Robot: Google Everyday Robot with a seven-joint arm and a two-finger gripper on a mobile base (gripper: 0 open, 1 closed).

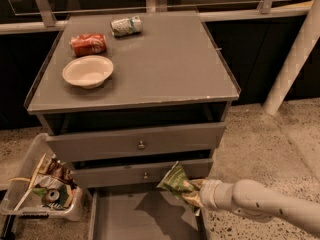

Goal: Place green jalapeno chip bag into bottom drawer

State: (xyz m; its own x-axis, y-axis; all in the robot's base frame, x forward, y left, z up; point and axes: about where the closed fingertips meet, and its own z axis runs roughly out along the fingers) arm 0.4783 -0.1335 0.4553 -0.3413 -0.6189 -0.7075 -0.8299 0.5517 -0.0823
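Observation:
The green jalapeno chip bag (pixel 176 181) is crinkled light-green foil. It hangs just in front of the middle drawer and above the right part of the open bottom drawer (pixel 125 219). My gripper (pixel 194 194) comes in from the lower right on a white arm and is shut on the bag's right end. The bottom drawer is pulled out, and its flat grey floor shows the bag's shadow. The bag does not touch the drawer floor.
On the cabinet top (pixel 165 64) sit a white bowl (pixel 87 71), a red can (pixel 88 44) and a crushed green-white can (pixel 126 26). Two knobbed drawers (pixel 141 145) are above the open one. A clear bin of trash (pixel 42 189) stands at the lower left. A white post (pixel 292 59) is at the right.

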